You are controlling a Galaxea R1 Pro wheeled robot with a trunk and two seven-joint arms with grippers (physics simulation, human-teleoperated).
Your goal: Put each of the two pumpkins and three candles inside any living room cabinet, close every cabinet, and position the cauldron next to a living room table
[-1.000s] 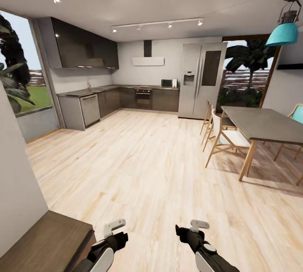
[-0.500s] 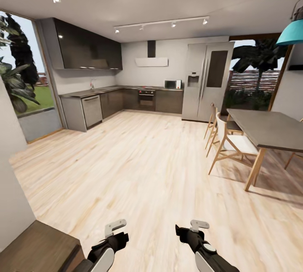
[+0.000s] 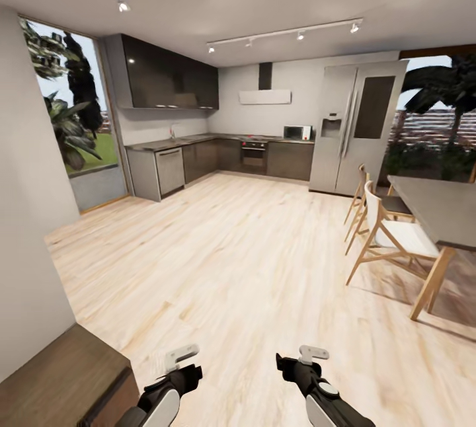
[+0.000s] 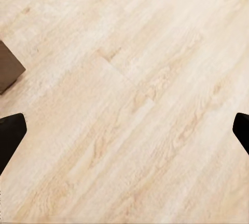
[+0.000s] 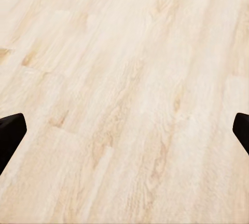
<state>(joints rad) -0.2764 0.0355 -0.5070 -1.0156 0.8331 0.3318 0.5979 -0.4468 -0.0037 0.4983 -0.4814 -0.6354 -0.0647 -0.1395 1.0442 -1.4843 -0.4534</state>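
Note:
Both arms hang low at the front of the head view, over bare pale wood floor. My left gripper [image 3: 182,362] is open and holds nothing; its dark fingertips [image 4: 9,130] sit at the far edges of the left wrist view. My right gripper [image 3: 301,359] is open and empty too, fingertips [image 5: 9,130] spread wide above the planks. A corner of the low dark-brown cabinet [image 3: 63,377] shows beside my left arm, and a bit of it [image 4: 8,70] appears in the left wrist view. The pumpkins, candles, cauldron and table are out of view.
A pale wall [image 3: 30,229] stands close on the left, above the cabinet. A grey-topped dining set with wooden chairs [image 3: 396,238] fills the right side. Dark kitchen counters [image 3: 198,159] and a steel fridge [image 3: 357,129] line the far wall. Open floor [image 3: 231,262] stretches ahead.
The whole picture has slid to the right, so the camera has turned left; the near wall now covers more of the left side. Both grippers keep the same pose.

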